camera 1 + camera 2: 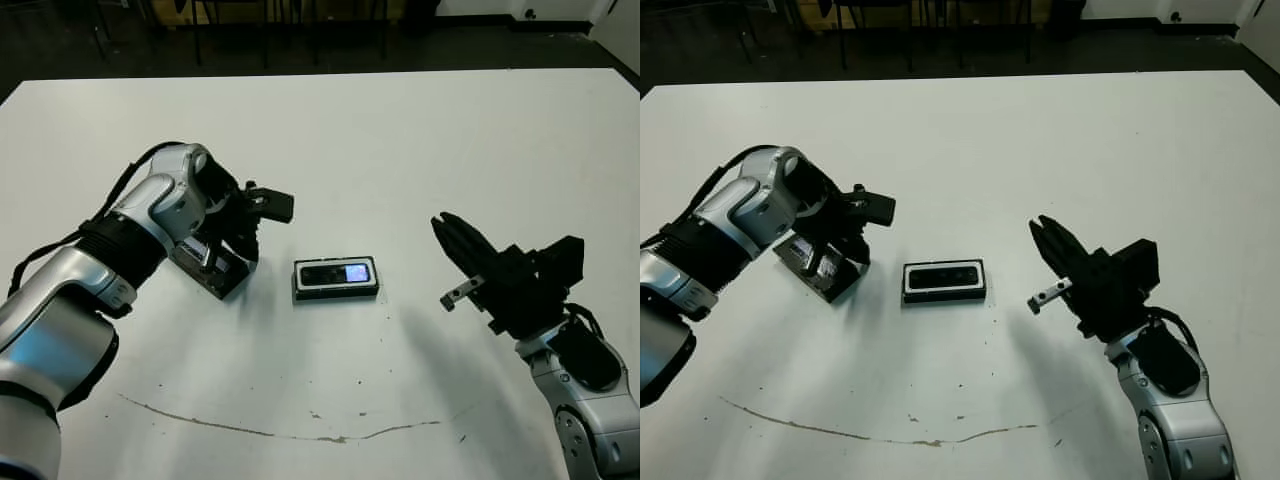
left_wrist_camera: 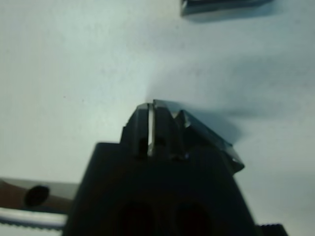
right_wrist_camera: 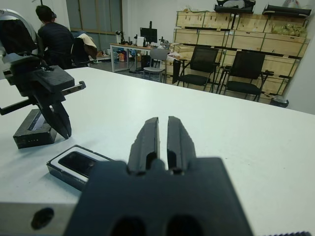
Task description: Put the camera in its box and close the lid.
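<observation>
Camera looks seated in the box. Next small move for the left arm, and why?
Probably turn the lid with the shut left gripper, then open over it. The camera already lies in the box, screen lit, with no cover on it. The lid sits apart on the table, and the left gripper hangs right at its near end. The right gripper is off to the side.

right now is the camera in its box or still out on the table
In the box. The camera lies flat inside the box, white lining showing around it, screen lit. The lid lies apart by the left gripper.
</observation>
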Robot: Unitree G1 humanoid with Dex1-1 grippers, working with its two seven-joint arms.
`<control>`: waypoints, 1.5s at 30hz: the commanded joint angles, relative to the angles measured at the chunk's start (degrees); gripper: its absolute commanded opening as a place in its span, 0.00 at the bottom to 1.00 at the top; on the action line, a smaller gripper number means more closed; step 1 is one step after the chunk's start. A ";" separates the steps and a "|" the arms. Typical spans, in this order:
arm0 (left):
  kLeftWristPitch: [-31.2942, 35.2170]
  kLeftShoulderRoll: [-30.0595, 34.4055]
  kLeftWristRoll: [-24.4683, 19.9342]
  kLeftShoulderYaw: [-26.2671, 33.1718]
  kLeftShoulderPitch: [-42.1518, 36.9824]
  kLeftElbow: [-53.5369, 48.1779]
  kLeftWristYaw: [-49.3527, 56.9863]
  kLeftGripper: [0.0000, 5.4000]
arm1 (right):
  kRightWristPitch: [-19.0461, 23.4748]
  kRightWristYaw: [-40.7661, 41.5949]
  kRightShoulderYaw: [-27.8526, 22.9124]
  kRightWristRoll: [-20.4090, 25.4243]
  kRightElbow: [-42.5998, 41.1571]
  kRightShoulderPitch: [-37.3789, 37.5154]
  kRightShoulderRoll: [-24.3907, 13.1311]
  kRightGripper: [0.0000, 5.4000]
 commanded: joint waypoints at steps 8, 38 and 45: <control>1.58 1.66 2.31 -1.51 2.92 -1.66 -3.01 0.00 | 0.81 -0.31 0.24 -0.83 -0.20 1.17 -0.84 0.00; -6.39 17.97 3.71 -2.91 14.46 -23.16 -11.26 0.00 | 1.71 -0.61 0.42 -0.17 -0.51 2.47 -0.56 0.00; 0.54 16.60 -0.70 -0.07 15.26 -25.79 -11.27 0.00 | 1.05 -0.07 0.67 -0.08 0.17 2.34 -0.25 0.00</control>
